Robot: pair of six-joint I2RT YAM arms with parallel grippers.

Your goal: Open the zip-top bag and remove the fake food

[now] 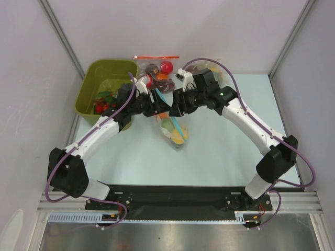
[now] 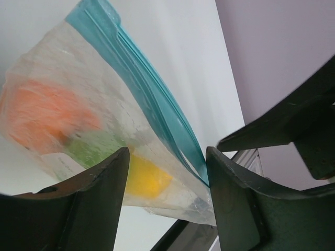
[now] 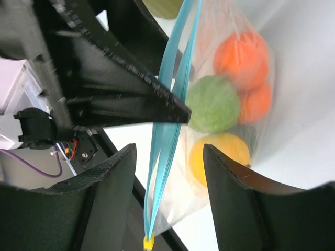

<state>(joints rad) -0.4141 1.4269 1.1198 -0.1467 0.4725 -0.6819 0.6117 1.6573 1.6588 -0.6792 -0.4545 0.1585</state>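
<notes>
The bag (image 1: 174, 130) lies near the middle of the surface (image 1: 225, 149), toward the far edge, fruits (image 3: 212, 102) inside. Your right jaws stand open astride its blue zip strip (image 3: 172, 78); your left jaws gape astride it too.

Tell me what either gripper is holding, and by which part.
Nothing looks clamped. The left gripper and right gripper both have fingers apart astride the zip-top bag's blue zip strip.

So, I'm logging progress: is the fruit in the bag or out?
In. Orange, green and yellow fruit show through the clear bag in both wrist views.
</notes>
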